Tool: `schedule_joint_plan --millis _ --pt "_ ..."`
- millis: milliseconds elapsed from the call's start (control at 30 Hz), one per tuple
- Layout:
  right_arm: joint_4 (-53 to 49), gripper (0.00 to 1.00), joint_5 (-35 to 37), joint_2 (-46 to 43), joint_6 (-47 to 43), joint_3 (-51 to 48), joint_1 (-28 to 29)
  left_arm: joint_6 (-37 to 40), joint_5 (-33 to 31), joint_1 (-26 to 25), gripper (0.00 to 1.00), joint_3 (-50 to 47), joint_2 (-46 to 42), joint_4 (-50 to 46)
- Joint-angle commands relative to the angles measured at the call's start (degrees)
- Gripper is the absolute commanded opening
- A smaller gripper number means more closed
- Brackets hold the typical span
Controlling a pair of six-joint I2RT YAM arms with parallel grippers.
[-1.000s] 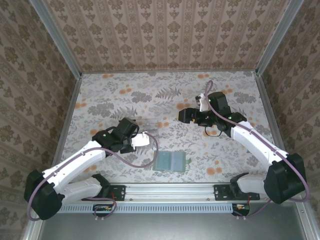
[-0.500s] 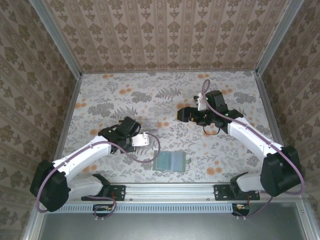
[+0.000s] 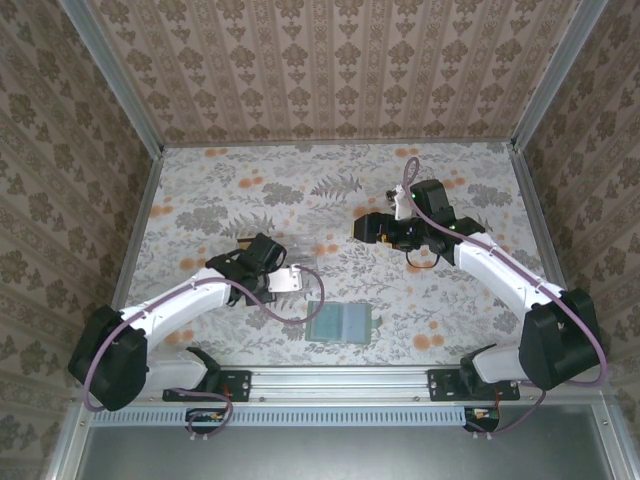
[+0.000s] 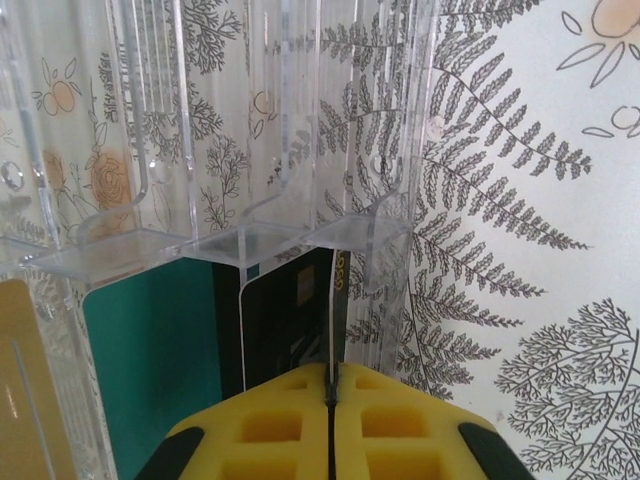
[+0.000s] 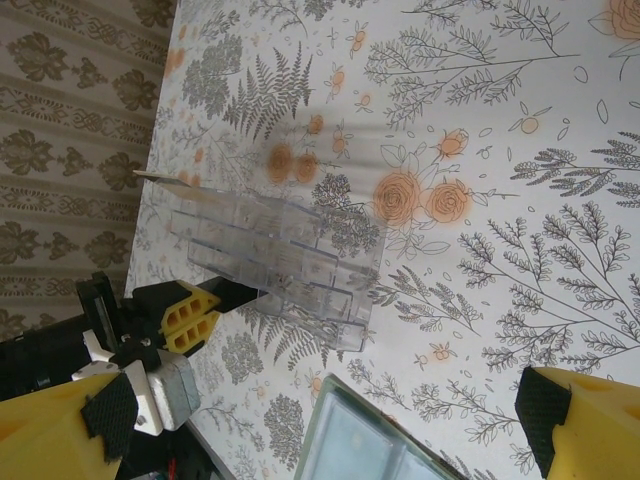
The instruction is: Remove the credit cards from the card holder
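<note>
Dark credit card (image 4: 285, 310): stood in clear tray (image 4: 390, 120), apparently nipped by left gripper's (image 4: 332, 400) closed fingers (image 4: 270, 430); teal credit card (image 4: 150, 340) beside. We judged both thin, stiff, slick: take by an edge. Two-part tray (image 3: 340, 322) lay nearby; right gripper (image 3: 362, 228) spread.

The left gripper (image 4: 332, 378) sits at the bottom edge, its yellow pads (image 4: 270, 430) pressed together along a narrow seam. An edge-on card (image 4: 330, 310) rises straight out of that seam as a thin pale line. Just left of it stands a dark card (image 4: 280, 320), then a teal card (image 4: 150, 350), and at the far left a gold card (image 4: 20, 380). All stand upright among the walls of a clear tray (image 4: 250, 150), which rests on a fern-printed table cover (image 4: 520, 250)
</note>
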Motion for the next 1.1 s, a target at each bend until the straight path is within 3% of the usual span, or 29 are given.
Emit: schedule_joint_plan --millis 0,100,567,700,833,1067 --pt "0.2 1.0 -1.8 0.9 0.0 1.7 -0.4 0.5 -0.3 0.8 0.12 -0.7 0.2 1.6" --pt "0.5 1.0 -2.0 1.1 0.3 1.7 -0.4 0.1 -0.8 1.2 0.22 -0.7 0.4 2.1" --pt "0.6 1.0 -2.7 0.6 1.0 1.2 -0.4 -3.2 -5.8 3.2 0.24 0.5 1.1 4.6" --pt "0.7 1.0 -2.6 0.1 1.3 0.4 -0.4 -5.3 -4.7 3.3 0.24 2.5 0.0 2.3" --pt "-0.3 1.0 -1.8 -0.3 0.9 -0.3 -0.3 -12.0 -3.6 3.1 0.29 6.7 -2.0 -1.3" --pt "-3.9 1.0 2.1 -1.6 -0.7 -3.2 2.3 -31.5 2.1 3.5 0.52 13.4 -6.4 -3.4"
